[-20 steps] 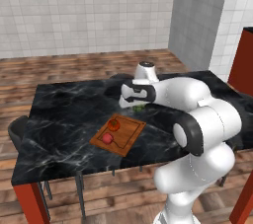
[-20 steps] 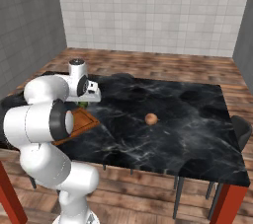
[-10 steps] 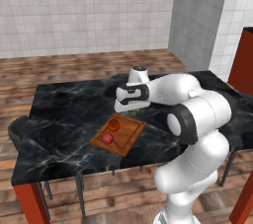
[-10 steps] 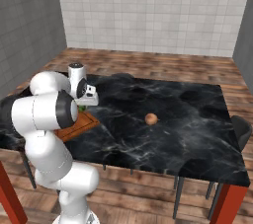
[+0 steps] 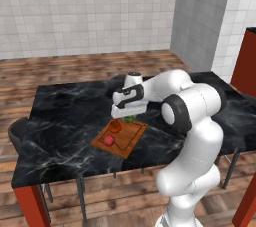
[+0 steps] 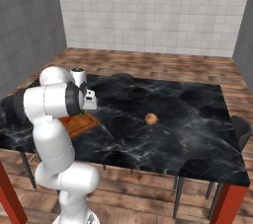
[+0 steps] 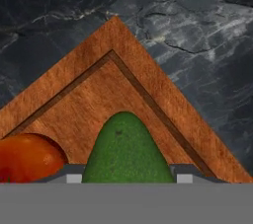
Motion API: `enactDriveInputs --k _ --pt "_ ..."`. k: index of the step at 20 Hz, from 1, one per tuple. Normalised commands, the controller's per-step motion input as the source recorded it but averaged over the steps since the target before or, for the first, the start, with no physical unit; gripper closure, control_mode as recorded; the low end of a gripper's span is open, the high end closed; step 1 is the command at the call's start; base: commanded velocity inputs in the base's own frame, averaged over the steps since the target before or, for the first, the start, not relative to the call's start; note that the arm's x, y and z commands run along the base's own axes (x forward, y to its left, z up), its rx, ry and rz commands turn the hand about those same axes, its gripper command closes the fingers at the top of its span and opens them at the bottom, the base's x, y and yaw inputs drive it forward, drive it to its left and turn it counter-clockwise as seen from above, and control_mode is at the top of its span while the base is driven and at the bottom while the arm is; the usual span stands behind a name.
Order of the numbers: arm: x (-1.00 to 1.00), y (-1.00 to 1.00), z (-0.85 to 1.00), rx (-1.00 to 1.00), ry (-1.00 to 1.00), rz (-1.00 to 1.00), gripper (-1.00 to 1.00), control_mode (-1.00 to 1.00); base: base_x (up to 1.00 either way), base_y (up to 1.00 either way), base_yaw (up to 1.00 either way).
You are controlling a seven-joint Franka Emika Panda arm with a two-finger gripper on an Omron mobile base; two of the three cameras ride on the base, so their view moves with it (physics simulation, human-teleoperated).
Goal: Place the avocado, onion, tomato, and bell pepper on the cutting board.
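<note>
**Avocado held low over the board's corner**

The gripper has its jaws clamped on the avocado, a green pear-shaped lump, just over the wooden cutting board with its dark groove. An orange-red tomato and a red bell pepper lie on the board. The pale onion sits well apart on the black marble worktop. The fingertips are cut off in the hand view.

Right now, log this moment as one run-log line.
gripper: shut on green avocado | over brown wooden cutting board | pale tan onion: off board
</note>
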Motion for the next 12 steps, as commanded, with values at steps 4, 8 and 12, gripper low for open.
enactDriveInputs --k 4,8,12 --pt "0.19 0.14 -0.23 0.0 0.05 0.01 1.0 -1.0 0.0 0.0 0.0" --pt "0.13 0.03 -0.18 0.0 0.04 0.0 1.0 -1.0 0.0 0.0 0.0" --pt "0.08 0.0 -0.14 0.0 0.03 0.0 1.0 -1.0 0.0 0.0 0.0"
